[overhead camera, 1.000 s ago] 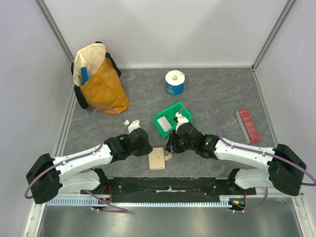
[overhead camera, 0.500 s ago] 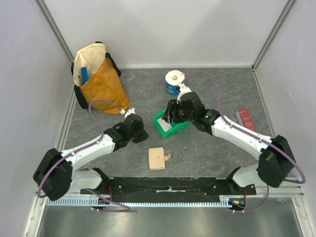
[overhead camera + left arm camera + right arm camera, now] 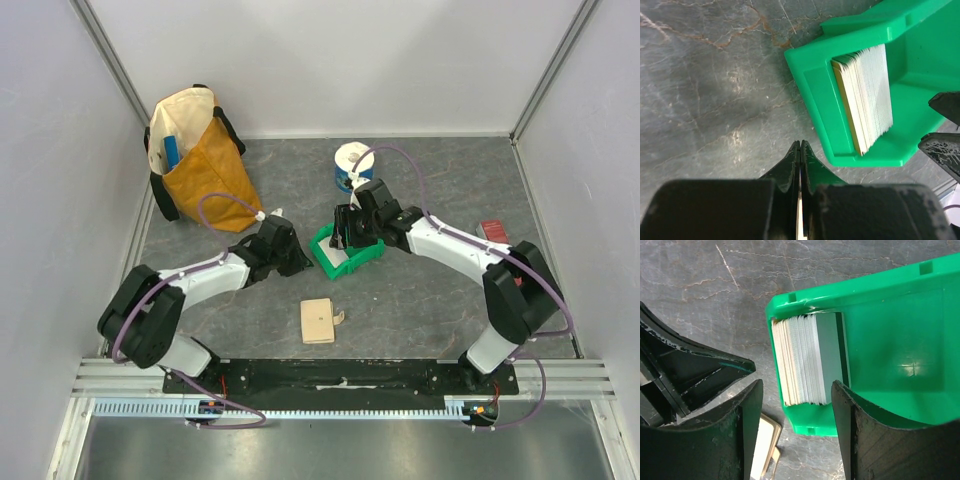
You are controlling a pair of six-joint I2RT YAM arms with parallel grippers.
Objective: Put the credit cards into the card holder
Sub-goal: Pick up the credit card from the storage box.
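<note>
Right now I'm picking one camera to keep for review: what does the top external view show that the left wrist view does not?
Only the top external view: the card holder lying closed near the arm bases, the yellow bag and the paper roll. Only the left wrist view: the credit cards standing on edge in a tight stack, and that the left pincer is shut. Both: the green bin and the right pincer at it.
</note>
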